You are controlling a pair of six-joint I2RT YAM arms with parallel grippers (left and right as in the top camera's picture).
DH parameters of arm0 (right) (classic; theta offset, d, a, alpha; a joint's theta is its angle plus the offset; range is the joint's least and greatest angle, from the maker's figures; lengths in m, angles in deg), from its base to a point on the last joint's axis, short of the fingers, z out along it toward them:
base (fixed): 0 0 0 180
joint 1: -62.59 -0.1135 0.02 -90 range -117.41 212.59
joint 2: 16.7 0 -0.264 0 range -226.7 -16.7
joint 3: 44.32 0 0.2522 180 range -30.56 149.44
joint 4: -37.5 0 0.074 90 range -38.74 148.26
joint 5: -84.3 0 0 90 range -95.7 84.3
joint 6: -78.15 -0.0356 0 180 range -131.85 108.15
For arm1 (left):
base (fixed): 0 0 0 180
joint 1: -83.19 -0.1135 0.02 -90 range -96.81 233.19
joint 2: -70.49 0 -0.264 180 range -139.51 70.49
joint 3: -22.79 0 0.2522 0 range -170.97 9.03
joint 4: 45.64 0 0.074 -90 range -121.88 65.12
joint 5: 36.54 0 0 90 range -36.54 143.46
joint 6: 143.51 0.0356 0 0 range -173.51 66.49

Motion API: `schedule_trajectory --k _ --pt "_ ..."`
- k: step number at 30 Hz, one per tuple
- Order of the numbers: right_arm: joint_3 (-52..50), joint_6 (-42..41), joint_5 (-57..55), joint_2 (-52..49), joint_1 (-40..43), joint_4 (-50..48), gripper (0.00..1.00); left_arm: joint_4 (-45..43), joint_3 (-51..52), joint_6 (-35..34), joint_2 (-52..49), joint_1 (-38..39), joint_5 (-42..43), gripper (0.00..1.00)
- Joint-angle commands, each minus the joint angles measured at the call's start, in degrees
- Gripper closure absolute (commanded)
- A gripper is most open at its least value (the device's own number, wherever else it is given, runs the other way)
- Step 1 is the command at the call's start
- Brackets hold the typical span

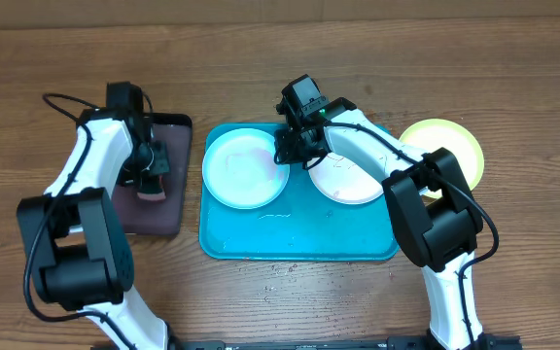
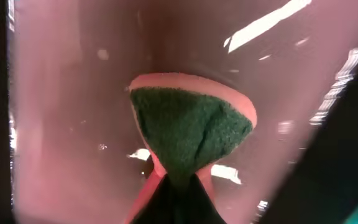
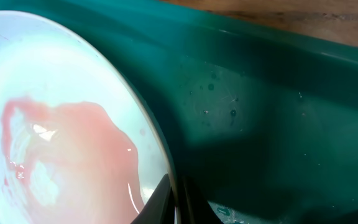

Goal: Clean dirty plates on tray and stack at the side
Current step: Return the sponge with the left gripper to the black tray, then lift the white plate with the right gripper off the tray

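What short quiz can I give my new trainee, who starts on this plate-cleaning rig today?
1. True or false: all three plates lie on the teal tray.
2. What does the left pincer pinch? A) sponge B) fork C) nothing
3. Fill in: the right pincer grips the rim of the ___ plate.
Key: 1 false, the yellow-green plate sits on the table beside it; 2 A; 3 light blue plate.

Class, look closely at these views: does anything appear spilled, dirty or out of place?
A pinkish-red smear pools on the light blue plate. Pale streaks and droplets mark the tray floor. The yellow-green plate sits off the tray, on the table.
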Motion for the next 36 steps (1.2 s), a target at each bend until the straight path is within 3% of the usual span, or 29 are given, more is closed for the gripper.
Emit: schedule_trajectory --k 1,2,12,18,20,22,24,26,27,35,36 --pt "0.55 -0.31 -0.13 -0.85 -0.31 0.44 0.94 -0.44 -0.28 0.85 0.04 -0.35 -3.19 0.39" --pt "0.55 -0.31 -0.13 -0.85 -0.31 0.46 0.94 -0.42 -0.28 0.83 0.04 -0.35 -3.13 0.17" --pt "0.55 -0.31 -0.13 -0.85 -0.31 0.44 0.94 3.67 0.57 0.15 -0.39 -0.33 0.48 0.19" --pt "0.55 -0.31 -0.11 -0.85 -0.31 0.46 0.94 -1.27 5.7 0.2 -0.39 -0.35 0.57 0.18" --pt "0.55 -0.31 -0.09 -0.85 -0.31 0.46 0.94 -3.78 7.28 0.2 -0.39 -0.35 0.52 0.22" --pt "0.55 -0.33 0.07 -0.85 -0.31 0.52 0.94 -5.31 8.0 0.2 -0.39 -0.35 0.55 0.35" --pt "0.55 -0.33 0.07 -0.85 -0.31 0.63 0.94 -6.05 8.0 0.2 -0.39 -0.35 0.52 0.56" --pt "0.55 -0.33 0.07 -0.85 -0.31 0.68 0.94 -6.54 7.98 0.2 -0.39 -0.35 0.24 0.86" --pt "0.55 -0.33 0.07 -0.85 -0.31 0.68 0.94 -6.67 7.98 0.17 -0.39 -0.35 -0.17 0.96" --pt "0.55 -0.33 0.07 -0.85 -0.31 0.87 0.94 -3.69 5.62 -0.68 0.15 -0.35 -3.56 0.96" --pt "0.55 -0.33 0.07 -0.85 -0.31 0.87 0.94 -3.08 4.76 -0.68 0.26 -0.35 -3.56 0.89"
